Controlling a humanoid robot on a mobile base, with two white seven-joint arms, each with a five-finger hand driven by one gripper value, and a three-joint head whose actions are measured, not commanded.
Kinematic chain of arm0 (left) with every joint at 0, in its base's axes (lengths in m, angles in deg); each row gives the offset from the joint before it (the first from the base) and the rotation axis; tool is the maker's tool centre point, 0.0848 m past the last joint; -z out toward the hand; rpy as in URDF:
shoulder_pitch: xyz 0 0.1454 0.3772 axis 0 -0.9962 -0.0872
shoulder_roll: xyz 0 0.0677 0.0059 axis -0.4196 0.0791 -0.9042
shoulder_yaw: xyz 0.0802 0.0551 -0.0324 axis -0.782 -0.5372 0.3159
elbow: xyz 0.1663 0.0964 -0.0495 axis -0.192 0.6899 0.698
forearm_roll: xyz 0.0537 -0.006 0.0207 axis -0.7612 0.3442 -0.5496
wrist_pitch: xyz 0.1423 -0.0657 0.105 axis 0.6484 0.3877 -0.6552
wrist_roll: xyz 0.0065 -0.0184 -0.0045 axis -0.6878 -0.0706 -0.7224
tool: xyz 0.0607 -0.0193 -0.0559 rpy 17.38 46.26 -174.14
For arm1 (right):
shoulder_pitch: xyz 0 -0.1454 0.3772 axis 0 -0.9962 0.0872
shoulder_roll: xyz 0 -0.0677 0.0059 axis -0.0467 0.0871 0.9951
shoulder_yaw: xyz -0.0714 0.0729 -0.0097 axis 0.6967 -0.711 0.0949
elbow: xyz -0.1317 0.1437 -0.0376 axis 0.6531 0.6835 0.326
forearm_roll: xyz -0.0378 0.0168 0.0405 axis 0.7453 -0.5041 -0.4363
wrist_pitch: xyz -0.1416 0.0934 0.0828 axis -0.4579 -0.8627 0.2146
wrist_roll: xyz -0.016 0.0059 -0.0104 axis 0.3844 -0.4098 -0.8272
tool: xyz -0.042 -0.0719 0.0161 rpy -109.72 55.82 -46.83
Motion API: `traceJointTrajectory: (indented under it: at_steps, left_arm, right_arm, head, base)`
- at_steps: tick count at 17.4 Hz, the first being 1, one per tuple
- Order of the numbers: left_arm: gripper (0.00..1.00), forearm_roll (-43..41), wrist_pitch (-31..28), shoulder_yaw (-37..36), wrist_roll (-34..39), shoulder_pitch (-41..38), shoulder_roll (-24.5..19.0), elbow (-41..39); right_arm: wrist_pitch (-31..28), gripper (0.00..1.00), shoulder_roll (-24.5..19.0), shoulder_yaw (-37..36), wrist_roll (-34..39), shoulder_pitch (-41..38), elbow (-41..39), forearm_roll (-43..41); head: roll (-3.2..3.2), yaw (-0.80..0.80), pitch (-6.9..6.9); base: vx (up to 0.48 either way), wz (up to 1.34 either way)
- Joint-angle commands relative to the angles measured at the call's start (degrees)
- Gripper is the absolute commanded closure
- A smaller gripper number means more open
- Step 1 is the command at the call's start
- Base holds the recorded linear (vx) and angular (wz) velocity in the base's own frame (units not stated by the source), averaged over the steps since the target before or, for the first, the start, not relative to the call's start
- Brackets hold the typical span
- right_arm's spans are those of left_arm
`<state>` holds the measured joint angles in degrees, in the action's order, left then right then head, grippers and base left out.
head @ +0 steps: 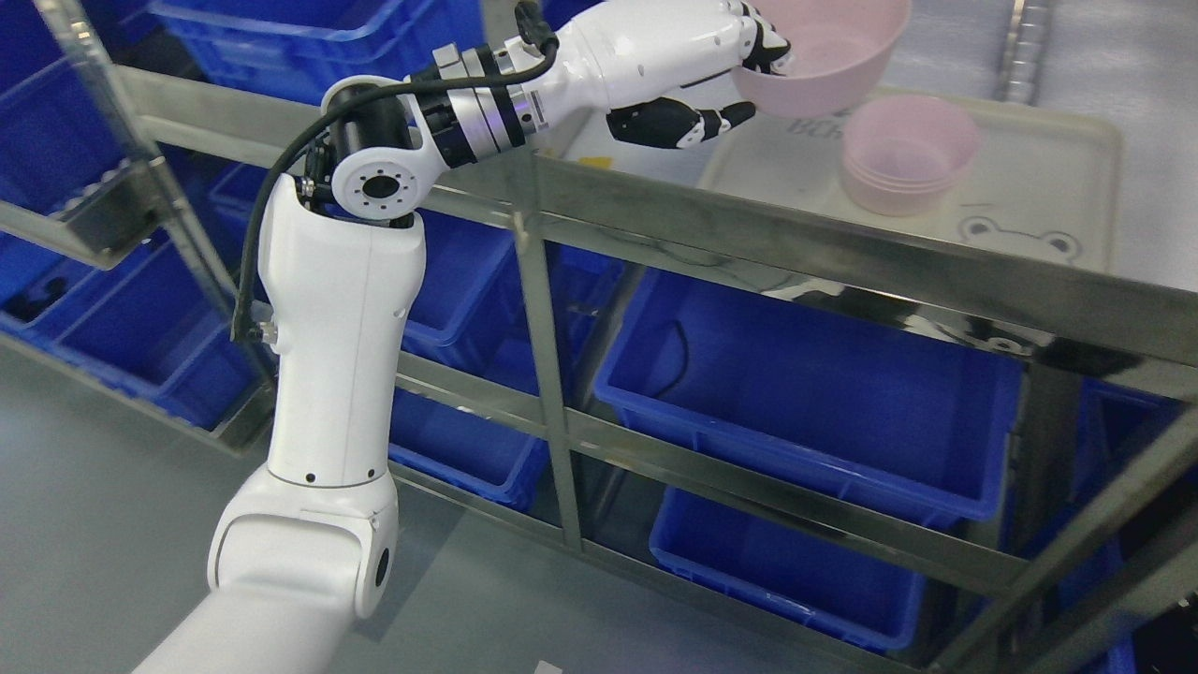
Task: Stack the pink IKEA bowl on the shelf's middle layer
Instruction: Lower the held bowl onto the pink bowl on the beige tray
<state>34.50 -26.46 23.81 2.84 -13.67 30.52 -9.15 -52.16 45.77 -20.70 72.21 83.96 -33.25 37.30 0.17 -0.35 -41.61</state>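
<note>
Head view shows the left hand (725,80) holding a pink bowl (824,51) by its rim, fingers curled over the edge, up in the air. The bowl tilts, above and left of the pink bowl stack (908,154) on the beige tray (1076,197). This looks like the carrying step. Next, the hand should move right and lower the bowl into the stack. The arm reaches far out over the shelf rail (842,248).
</note>
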Motion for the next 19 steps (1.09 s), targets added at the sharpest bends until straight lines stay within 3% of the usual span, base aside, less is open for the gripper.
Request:
traceJointTrajectory:
  at_steps: [1,4,6,13,19]
  left_arm:
    - [0.97,-8.42,-2.24,5.49,-3.87,2.71,-1.01,4.85]
    - [0.97,-9.21,-2.41,0.94,-4.23,1.75,-1.01,7.58]
    - [0.97,-12.54,-2.59,-0.40,-6.24,1.39,-3.33,7.85]
    - [0.97,-13.53,-2.59,2.93,-6.95,1.39,-7.21,5.30]
    - [0.97,-13.35,-2.42,2.33,-6.78,-1.07,-5.55,5.47]
  right_arm:
    - [0.10,0.00,1.00,0.26,0.03,0.03,-1.00,-0.07]
    - [0.10,0.00,1.00,0.26,0.03,0.03,-1.00,0.02]
    - [0.10,0.00,1.00,0.18,0.03,0.03,-1.00,0.02]
    - [0.10,0.00,1.00,0.26,0.03,0.03,-1.00,0.02]
    - [0.10,0.00,1.00,0.26,0.03,0.03,-1.00,0.02]
  head:
    - [0.00,0.00,0.00]
    - [0.00,0.00,0.00]
    - [0.00,0.00,0.00]
    - [0.00,0.00,0.02]
    - [0.00,0.00,0.02]
  base:
    - [0.046,-0.93]
    - [0.042,-0.86]
    - [0.055,-0.69]
    - [0.047,-0.37]
    - [-0.006,0.02]
